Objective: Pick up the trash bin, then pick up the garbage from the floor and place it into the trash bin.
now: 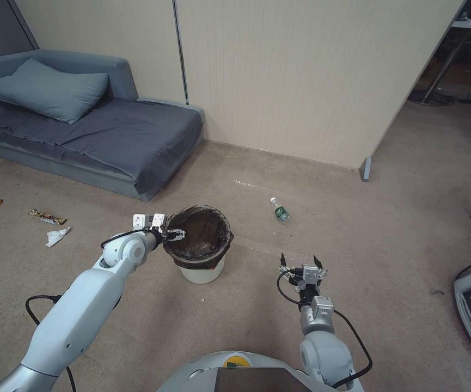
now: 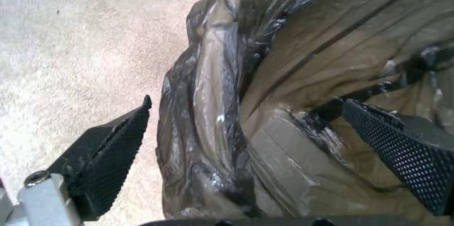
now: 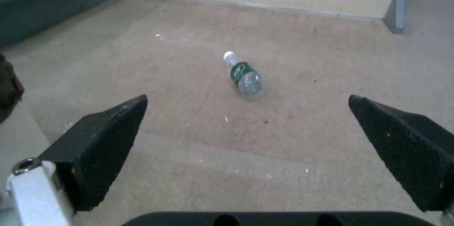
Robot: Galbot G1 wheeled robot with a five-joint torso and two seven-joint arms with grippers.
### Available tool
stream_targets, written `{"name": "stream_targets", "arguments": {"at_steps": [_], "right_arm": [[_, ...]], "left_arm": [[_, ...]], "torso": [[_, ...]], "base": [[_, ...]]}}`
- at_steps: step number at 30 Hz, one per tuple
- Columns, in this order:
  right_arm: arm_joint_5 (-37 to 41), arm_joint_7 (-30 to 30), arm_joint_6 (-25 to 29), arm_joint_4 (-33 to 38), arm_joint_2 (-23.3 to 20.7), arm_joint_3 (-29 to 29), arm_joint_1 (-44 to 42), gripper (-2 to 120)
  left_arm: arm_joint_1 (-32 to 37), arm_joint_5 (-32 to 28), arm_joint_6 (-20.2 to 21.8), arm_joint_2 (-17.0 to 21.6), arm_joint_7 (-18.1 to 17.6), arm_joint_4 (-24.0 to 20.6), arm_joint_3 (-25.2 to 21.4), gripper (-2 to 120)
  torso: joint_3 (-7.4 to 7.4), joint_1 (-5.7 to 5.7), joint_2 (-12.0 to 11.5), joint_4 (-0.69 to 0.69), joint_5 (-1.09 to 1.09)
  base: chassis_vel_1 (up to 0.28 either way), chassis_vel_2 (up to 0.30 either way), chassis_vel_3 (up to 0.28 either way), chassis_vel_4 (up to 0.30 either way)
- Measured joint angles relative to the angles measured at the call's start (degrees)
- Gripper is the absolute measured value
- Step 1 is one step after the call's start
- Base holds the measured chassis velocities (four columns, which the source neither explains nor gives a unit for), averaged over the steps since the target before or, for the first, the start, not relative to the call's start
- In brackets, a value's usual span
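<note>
1. Our left gripper (image 1: 174, 234) straddles the rim of the trash bin (image 1: 202, 269), jaws wide apart, one finger (image 2: 402, 148) inside, the other outside, gripping nothing.
2. We judge the slick, crinkled bag liner (image 2: 283, 59) could slip or bunch when the jaws close, tipping the light round bin.
3. Our right gripper (image 1: 302, 262) hovers fully spread and empty near the clear plastic bottle (image 3: 243, 78) on the short-pile floor (image 1: 382, 228).

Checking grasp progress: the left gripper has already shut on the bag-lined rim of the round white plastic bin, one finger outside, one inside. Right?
Not shut. In the left wrist view the left gripper is open, its fingers straddling the rim of the round white plastic bin lined with a dark bag, one outside, one inside.
</note>
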Motion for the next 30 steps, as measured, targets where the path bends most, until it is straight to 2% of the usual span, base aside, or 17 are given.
{"name": "stream_targets", "arguments": {"at_steps": [7,8,11,12,17,19,20,23,24,27,28,30], "right_arm": [[0.00,0.05,0.25,-0.63,-0.18,0.08,0.26,100],[0.01,0.08,0.30,-0.78,-0.27,0.13,0.36,100],[0.01,0.09,0.30,-0.92,-0.30,0.10,0.41,100],[0.01,0.10,0.30,-1.04,-0.25,-0.02,0.55,100],[-0.10,0.10,0.28,-1.29,-0.09,-0.29,0.81,100],[-0.15,0.10,0.21,-1.39,-0.08,-0.43,0.93,100],[-0.15,0.10,0.21,-1.39,-0.08,-0.43,0.93,100],[-0.16,0.10,0.05,-1.36,-0.20,-0.41,0.90,100],[-0.16,0.10,0.05,-1.36,-0.20,-0.41,0.90,100],[-0.14,0.10,-0.02,-1.09,-0.44,-0.32,0.76,100],[-0.14,0.10,-0.02,-1.09,-0.44,-0.32,0.76,100],[-0.13,0.09,-0.03,-1.02,-0.47,-0.32,0.68,100]], "left_arm": [[0.92,1.16,-0.30,-1.00,-0.55,1.26,-0.54,97],[1.48,1.32,-0.31,-1.16,-0.72,0.91,-0.73,91],[1.92,1.54,-0.32,-1.23,-0.78,0.70,-1.01,85],[2.33,1.76,-0.32,-1.26,-0.79,0.54,-1.33,74],[3.22,1.97,-0.32,-1.14,-0.71,-0.15,-1.97,64],[3.84,1.94,-0.31,-1.10,-0.68,-0.70,-2.36,51],[3.84,1.94,-0.31,-1.10,-0.68,-0.70,-2.36,51],[4.59,2.07,-0.25,-1.18,-0.60,-1.39,-2.78,36],[4.59,2.07,-0.25,-1.18,-0.60,-1.39,-2.78,36],[5.33,2.05,-0.15,-1.23,-0.69,-2.21,-3.34,21],[5.33,2.05,-0.15,-1.23,-0.69,-2.21,-3.34,21],[5.79,2.02,-0.06,-1.22,-0.92,-2.65,-3.78,11]], "torso": [[-0.02,-0.01,0.01,0.01,0.07],[-0.02,-0.01,0.02,0.01,0.05],[-0.02,-0.01,0.02,0.00,0.04],[-0.02,-0.01,0.02,0.00,0.04],[-0.01,-0.01,0.01,0.00,0.01],[-0.01,-0.01,0.01,0.00,-0.01],[-0.01,-0.01,0.01,0.00,-0.01],[0.00,-0.01,0.01,-0.01,-0.01],[0.00,-0.01,0.01,-0.01,-0.01],[0.00,-0.01,0.00,-0.01,-0.03],[0.00,-0.01,0.00,-0.01,-0.03],[0.01,-0.01,0.00,-0.01,-0.04]], "base": [[0.000,0.000,0.000,0.000],[0.000,0.000,0.000,0.000],[0.000,0.000,0.000,0.000],[0.000,0.000,0.000,0.000],[0.000,0.000,0.000,0.000],[0.000,0.000,0.000,0.000],[0.000,0.000,0.000,0.000],[0.000,0.000,0.000,0.000],[0.000,0.000,0.000,0.000],[0.000,0.000,0.000,0.000],[0.000,0.000,0.000,0.000],[0.000,0.000,0.000,0.000]]}}
